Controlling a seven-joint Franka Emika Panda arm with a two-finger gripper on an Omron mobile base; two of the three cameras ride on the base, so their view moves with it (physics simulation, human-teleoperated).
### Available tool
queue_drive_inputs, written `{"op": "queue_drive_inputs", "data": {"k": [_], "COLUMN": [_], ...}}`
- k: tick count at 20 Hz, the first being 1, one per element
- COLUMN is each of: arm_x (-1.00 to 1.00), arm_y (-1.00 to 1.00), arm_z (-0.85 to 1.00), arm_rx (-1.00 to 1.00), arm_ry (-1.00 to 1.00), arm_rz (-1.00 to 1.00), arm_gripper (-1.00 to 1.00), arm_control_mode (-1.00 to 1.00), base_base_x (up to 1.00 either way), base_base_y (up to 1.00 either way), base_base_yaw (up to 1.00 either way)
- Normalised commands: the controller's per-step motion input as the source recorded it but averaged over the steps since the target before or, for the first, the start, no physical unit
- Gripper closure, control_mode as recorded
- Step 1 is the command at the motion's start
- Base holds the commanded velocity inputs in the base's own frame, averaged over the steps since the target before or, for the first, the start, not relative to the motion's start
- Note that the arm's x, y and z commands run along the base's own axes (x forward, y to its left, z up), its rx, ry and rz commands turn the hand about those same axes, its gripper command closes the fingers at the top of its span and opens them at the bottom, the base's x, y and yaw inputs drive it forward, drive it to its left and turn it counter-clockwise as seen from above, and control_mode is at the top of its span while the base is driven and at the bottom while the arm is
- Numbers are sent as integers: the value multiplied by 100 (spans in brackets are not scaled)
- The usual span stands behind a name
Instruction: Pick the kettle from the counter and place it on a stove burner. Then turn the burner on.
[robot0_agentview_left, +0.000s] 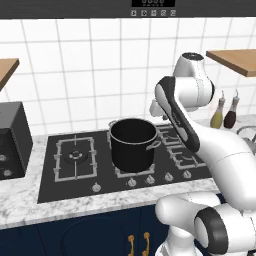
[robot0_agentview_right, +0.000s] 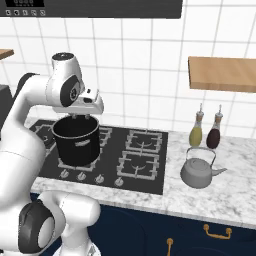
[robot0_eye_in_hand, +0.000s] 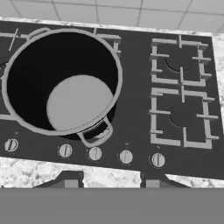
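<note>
The kettle, squat and silvery with a thin arched handle, stands on the marbled counter just right of the black stove, its spout pointing right. My gripper hangs over the big black stockpot at the stove's middle, well away from the kettle. In the hand view the gripper looks down on the stockpot and the two right burners. Its fingertips stand apart with nothing between them. A row of knobs runs along the stove's front.
Two bottles stand behind the kettle against the tiled wall. A wooden shelf hangs above them. A black appliance sits on the counter left of the stove. The left burner carries nothing.
</note>
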Motion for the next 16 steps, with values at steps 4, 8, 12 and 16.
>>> {"op": "queue_drive_inputs", "data": {"k": [4, 8, 12, 16], "arm_x": [-1, -32, -34, -6], "arm_y": [-5, -78, -100, -100], "arm_z": [-3, -23, -3, 0], "arm_rx": [0, 0, 2, 14], "arm_ry": [-1, -4, -10, -2], "arm_rz": [0, -2, -9, -33], "arm_gripper": [-100, -100, -100, -100], "arm_control_mode": [-100, -100, -100, -100], "base_base_x": [0, 0, 0, 0], "base_base_y": [0, 0, 0, 0], "base_base_yaw": [0, 0, 0, 0]}}
